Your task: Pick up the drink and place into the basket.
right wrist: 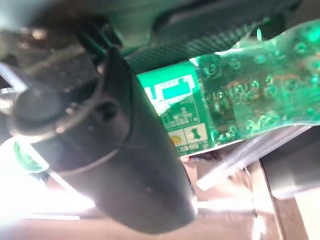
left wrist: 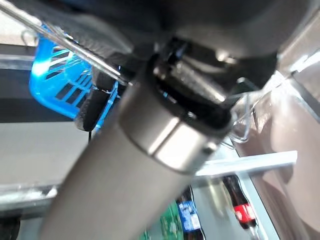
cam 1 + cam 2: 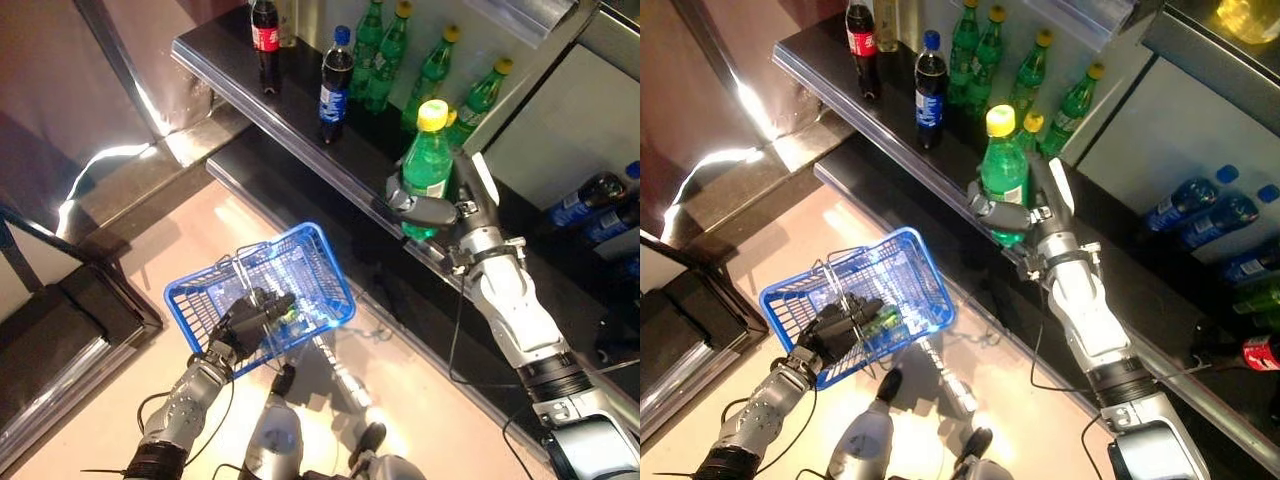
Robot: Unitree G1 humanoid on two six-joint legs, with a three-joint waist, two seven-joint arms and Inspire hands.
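In the left eye view the right hand (image 3: 425,208) is gripping an upright green soda bottle (image 3: 427,165) at the shelf (image 3: 300,130) edge, at two o'clock of the blue basket (image 3: 262,290), whose wire handle the left hand (image 3: 245,318) is clasping; the right wrist view is showing fingers (image 1: 125,145) wrapping that bottle.

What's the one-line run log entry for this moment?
right hand: shut on green bottle, upright, by shelf edge | left hand: shut on blue basket handle

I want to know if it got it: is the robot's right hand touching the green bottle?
Touching. In the left eye view the right hand wraps its fingers round the green bottle; the right wrist view shows the bottle pressed against the hand.
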